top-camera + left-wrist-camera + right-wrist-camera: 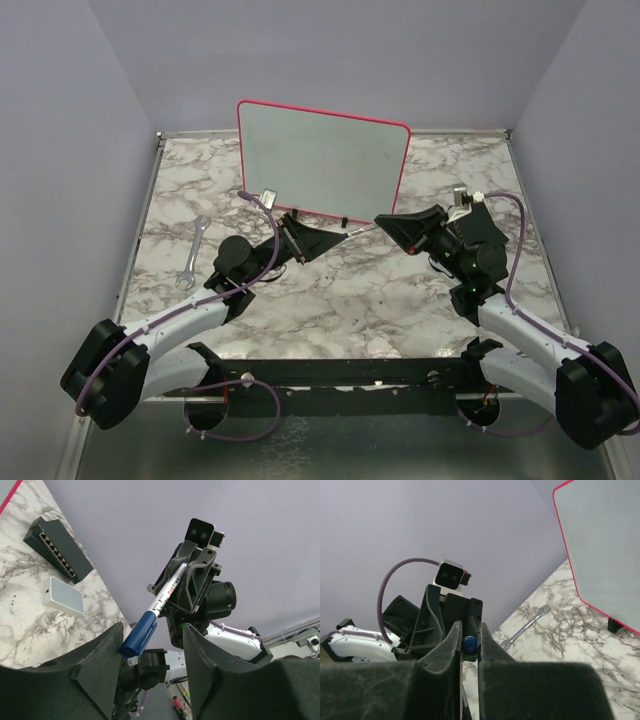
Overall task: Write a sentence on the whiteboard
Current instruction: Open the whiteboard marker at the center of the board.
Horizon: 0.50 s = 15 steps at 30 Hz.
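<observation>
Top external view: the whiteboard (320, 165) stands upright at the far middle of the table (350, 300), just behind both grippers. Its face shows no writing, so the sentence is not begun.
Marker (165, 592): it has a white barrel and is held out between the two grippers in front of the board, with its blue cap (138, 635) on.
Right gripper (469, 627): its fingers are pressed together on the barrel, pinching the marker.
Left gripper (152, 630): its fingers are spread wide. The cap lies between them, close against one finger and well off the other.
Step, as I judge it: the left gripper closes on the cap and pulls it off.
Risk, off-centre squeeze: one finger would meet the cap first and push it sideways. That could twist the marker in the right gripper's pinch.
Risk, pull: if the cap sits tight, the barrel may slide out of the right fingers instead of the cap coming free. The marker could then drop onto the table.
Risk, board: it stands close behind, so a jerk as the cap lets go could knock it.
Wrench (190, 254): it lies flat at the left, well apart, and is no concern.
</observation>
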Each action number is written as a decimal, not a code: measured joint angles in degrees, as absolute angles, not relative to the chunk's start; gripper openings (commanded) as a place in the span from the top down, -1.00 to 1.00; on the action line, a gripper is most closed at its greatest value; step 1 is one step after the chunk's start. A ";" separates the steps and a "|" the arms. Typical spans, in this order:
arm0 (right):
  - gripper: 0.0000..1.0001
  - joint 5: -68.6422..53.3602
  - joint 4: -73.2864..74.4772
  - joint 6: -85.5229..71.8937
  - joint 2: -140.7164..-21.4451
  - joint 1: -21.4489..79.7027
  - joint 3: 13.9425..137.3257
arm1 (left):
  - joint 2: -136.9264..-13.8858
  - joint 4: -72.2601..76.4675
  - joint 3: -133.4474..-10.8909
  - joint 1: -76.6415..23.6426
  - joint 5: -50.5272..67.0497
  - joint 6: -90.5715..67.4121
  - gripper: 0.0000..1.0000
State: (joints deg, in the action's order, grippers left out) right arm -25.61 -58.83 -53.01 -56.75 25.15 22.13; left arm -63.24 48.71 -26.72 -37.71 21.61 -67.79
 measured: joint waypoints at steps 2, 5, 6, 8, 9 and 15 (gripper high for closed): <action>0.99 -25.63 -59.72 -53.52 -57.14 25.15 22.15 | -63.79 50.87 -26.61 -37.69 21.61 -69.30 0.07; 0.99 -26.13 -61.12 -54.19 -57.39 25.15 22.17 | -65.45 54.78 -26.02 -37.58 21.61 -71.75 0.08; 0.99 -26.28 -61.36 -54.43 -57.43 25.15 22.17 | -65.91 55.72 -25.82 -37.58 21.65 -72.31 0.09; 0.99 -26.46 -61.76 -54.63 -57.43 25.15 22.17 | -66.96 57.67 -25.56 -37.58 21.65 -73.67 0.21; 0.99 -26.52 -61.89 -54.65 -57.43 25.15 22.17 | -67.35 58.30 -25.56 -37.60 21.67 -74.22 0.28; 0.98 -26.65 -63.09 -55.31 -57.43 25.15 22.17 | -68.14 60.47 -25.56 -37.58 21.85 -75.66 0.64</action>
State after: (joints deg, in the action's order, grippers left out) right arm -26.65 -63.09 -55.31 -57.43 25.15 22.17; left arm -68.14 60.47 -25.56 -37.58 21.85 -75.66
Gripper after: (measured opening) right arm 0.083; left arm 0.284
